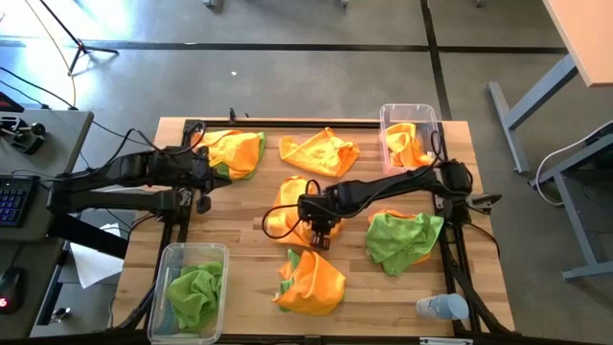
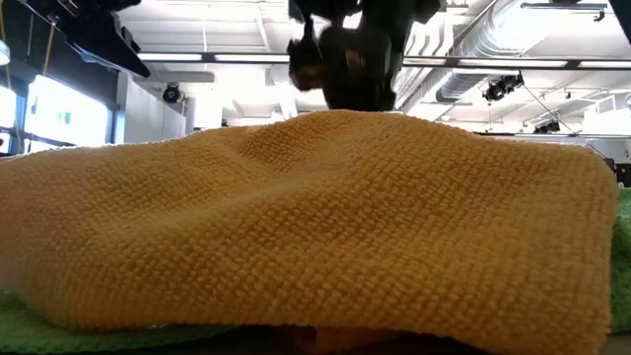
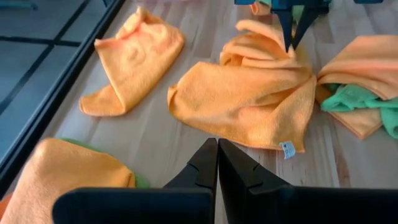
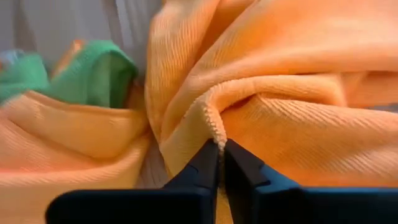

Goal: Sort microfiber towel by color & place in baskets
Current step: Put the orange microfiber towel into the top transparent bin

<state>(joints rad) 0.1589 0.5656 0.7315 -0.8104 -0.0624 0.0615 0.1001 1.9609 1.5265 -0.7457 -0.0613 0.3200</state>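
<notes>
Several orange and green microfiber towels lie crumpled on the wooden table. My right gripper is shut on the middle orange towel, at its near right part. My left gripper is shut and empty, drawn back above the table's left side near the far-left orange towel. One clear basket at the near left holds a green towel. The other basket, at the far right, holds an orange towel. My right gripper pinches a raised fold with a stitched edge of the middle orange towel between its two fingers. The fingers come from above, slanting down. The rest of the towel lies on the table, its creases gathered toward the fingers.
Another orange towel lies at the far middle. An orange towel over a green one lies near the front edge. A green towel over an orange one lies at the right. A clear bottle lies at the near right corner.
</notes>
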